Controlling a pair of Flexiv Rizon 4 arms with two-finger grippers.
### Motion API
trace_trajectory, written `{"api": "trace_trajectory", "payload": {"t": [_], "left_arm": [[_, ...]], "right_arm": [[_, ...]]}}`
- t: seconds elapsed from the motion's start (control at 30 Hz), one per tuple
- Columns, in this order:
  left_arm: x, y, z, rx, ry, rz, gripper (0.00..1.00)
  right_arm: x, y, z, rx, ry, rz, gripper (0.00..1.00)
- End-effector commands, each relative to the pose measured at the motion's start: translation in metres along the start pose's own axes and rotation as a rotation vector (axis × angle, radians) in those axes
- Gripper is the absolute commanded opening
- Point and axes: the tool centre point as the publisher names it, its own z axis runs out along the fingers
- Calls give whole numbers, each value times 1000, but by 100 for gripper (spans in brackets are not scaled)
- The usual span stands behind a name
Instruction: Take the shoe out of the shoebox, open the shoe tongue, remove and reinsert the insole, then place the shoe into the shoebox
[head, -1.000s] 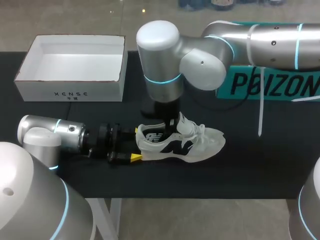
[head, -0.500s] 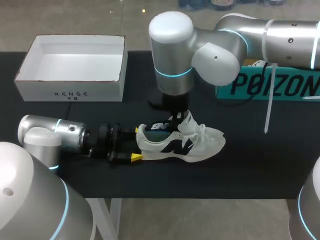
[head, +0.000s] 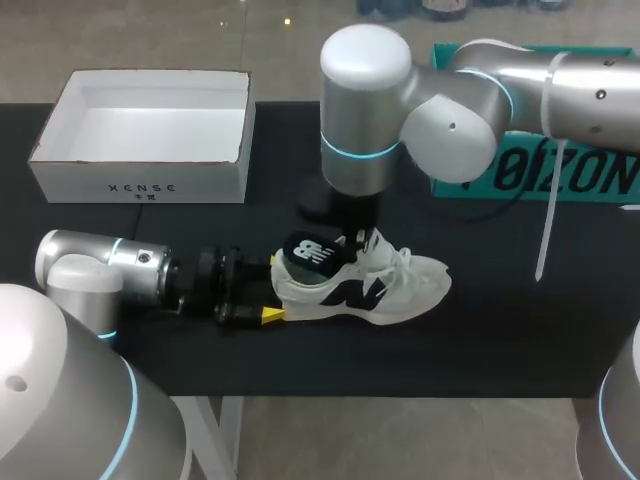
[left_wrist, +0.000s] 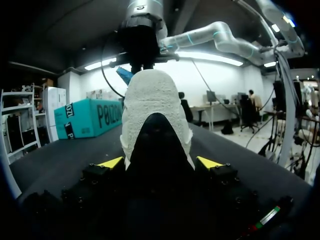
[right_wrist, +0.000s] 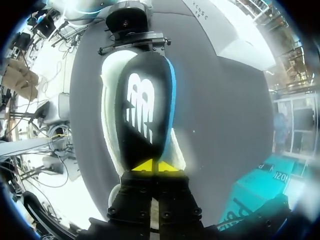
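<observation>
Black tabletop carries the white shoe (head: 360, 285), toe toward three o'clock. Its dark insole (head: 310, 252) rises from the opening, front end hidden inside and middle pinched between the closed tips of the right gripper (right_wrist: 152, 165). At nine o'clock the left gripper (left_wrist: 160, 162) clamps the heel. The open shoebox (head: 145, 135) sits at ten o'clock, and the right arm (head: 470, 95) half hides a teal box (head: 560, 175) at two.

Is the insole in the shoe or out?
Partly out: the right gripper holds the insole raised over the shoe, front end hidden.

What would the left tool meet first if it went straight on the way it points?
The shoe: its heel sits in the left tool's grip, so it would likely push into it at once.
</observation>
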Motion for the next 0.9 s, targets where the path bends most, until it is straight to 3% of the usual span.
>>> {"api": "trace_trajectory", "payload": {"t": [0.03, 0.3, 0.5, 0.7, 0.9], "left_arm": [[0, 4, 2, -1, 0, 0, 0], [0, 4, 2, -1, 0, 0, 0], [0, 4, 2, -1, 0, 0, 0], [0, 4, 2, -1, 0, 0, 0], [0, 4, 2, -1, 0, 0, 0]], "right_arm": [[2, 22, 11, 8, 10, -18, 0], [1, 52, 4, -41, -5, -56, 0], [-9, 60, -13, -82, -36, -51, 0], [-28, 68, -51, -153, -102, -26, 0], [-55, 75, -107, -242, -202, 7, 0]]}}
